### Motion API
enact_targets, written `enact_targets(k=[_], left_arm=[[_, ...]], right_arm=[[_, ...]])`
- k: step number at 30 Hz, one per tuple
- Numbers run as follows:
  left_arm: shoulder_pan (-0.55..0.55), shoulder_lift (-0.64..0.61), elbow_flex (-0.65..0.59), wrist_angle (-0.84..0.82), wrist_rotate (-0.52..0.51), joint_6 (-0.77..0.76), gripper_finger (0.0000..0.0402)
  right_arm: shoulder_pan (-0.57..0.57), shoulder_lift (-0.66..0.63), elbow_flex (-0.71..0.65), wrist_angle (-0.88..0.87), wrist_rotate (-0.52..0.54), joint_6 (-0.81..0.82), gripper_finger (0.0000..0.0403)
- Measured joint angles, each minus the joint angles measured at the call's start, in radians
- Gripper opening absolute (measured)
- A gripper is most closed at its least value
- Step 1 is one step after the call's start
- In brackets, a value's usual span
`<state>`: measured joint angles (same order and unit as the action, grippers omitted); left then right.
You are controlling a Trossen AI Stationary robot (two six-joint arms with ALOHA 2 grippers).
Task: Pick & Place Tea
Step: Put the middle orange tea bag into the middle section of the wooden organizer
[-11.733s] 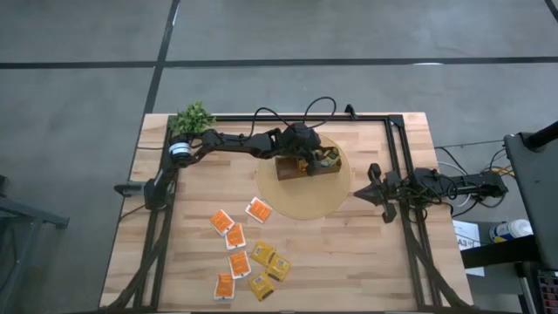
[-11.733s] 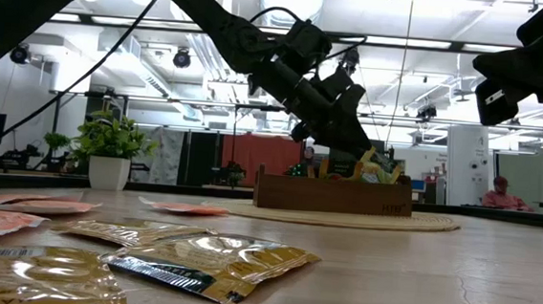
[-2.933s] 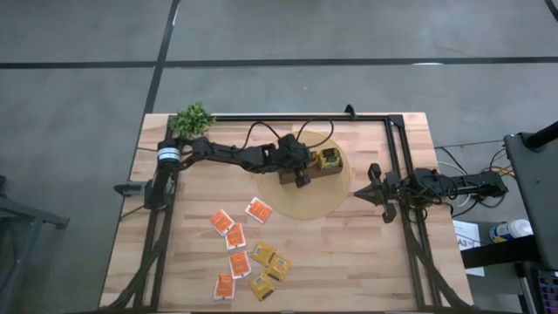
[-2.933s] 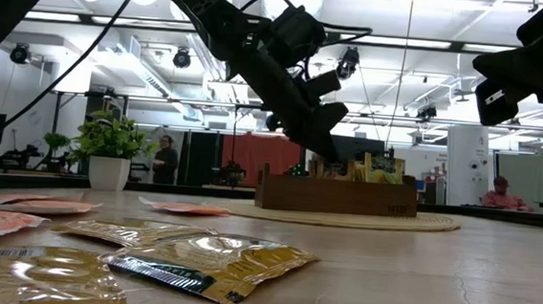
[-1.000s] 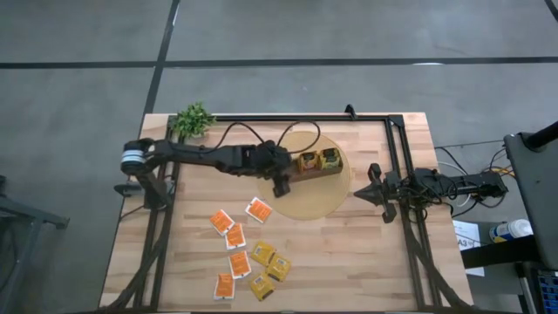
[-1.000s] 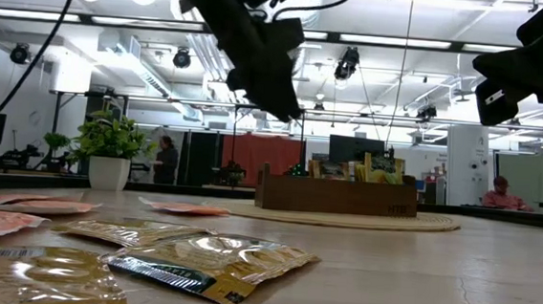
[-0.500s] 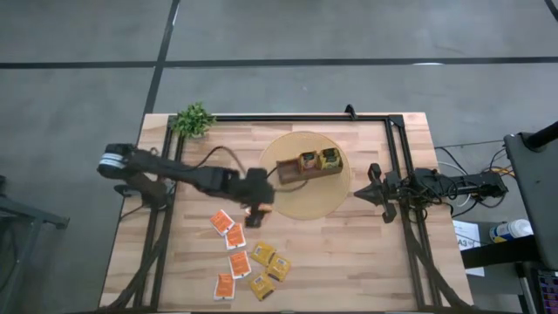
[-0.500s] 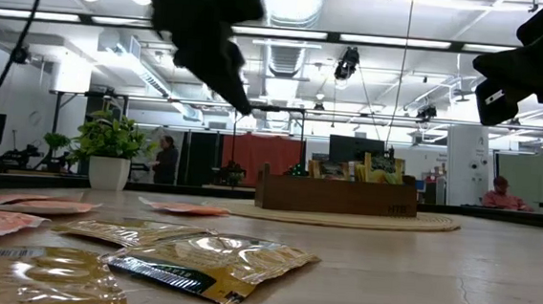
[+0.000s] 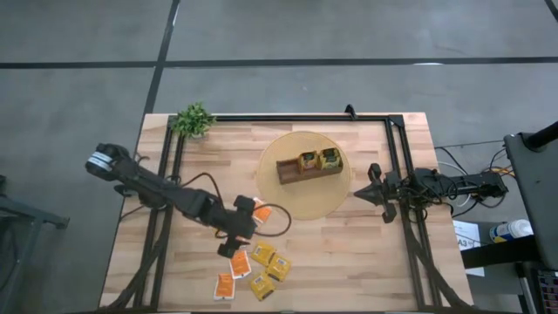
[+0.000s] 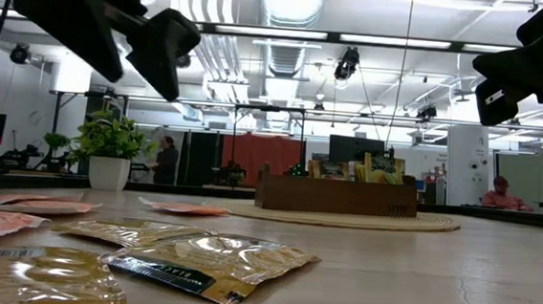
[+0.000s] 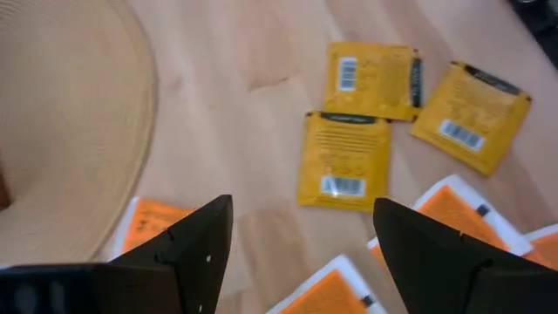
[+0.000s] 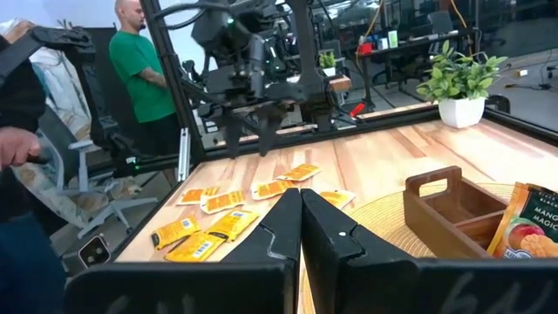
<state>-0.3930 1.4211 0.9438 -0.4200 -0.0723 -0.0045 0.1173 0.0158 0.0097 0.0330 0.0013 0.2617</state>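
From above, my left end effector (image 9: pixel 237 245) hangs over the loose tea sachets (image 9: pixel 261 255) on the near left part of the worktop (image 9: pixel 349 262), between the orange ones and the yellow ones. My arm covers a few of them, so I cannot count them. The wooden box (image 9: pixel 309 166) sits on the round mat (image 9: pixel 323 202) far from me, with two packets in it. My right end effector (image 9: pixel 373 187) waits at the right edge.

From the worktop's level, yellow sachets (image 10: pixel 208 263) lie flat and crinkled in front; I judge them light, thin and slippery, best pinched at an edge or corner. The box (image 10: pixel 334 195) hides only the lower part of its contents here.

Through my left wrist, my fingers (image 11: pixel 196 240) are spread wide above a yellow sachet (image 11: pixel 343 160); orange ones (image 11: pixel 453 209) are cut off at the border.

Through my right wrist, the fingers (image 12: pixel 301 231) are pressed together, blocking the middle of the worktop.
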Motion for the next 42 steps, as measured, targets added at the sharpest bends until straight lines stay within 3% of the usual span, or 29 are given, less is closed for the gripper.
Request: enact_targets(k=[13,20,27,42], left_arm=[[-0.048,0.183,0.202,-0.062,0.021,-0.385,0.0271],[-0.077,0.315,0.341,-0.1,0.065,-0.189,0.0271],[-0.109,0.439,0.447,-0.107,0.066,-0.156,0.0271],[-0.173,0.58,0.517,-0.115,0.006,-0.023,0.0271]], right_arm=[[0.0,0.0,0.0,0.0,0.0,0.0,0.0008],[0.0,0.0,0.0,0.0,0.0,0.0,0.0008],[0.0,0.0,0.0,0.0,0.0,0.0,0.0008],[0.0,0.0,0.0,0.0,0.0,0.0,0.0008]])
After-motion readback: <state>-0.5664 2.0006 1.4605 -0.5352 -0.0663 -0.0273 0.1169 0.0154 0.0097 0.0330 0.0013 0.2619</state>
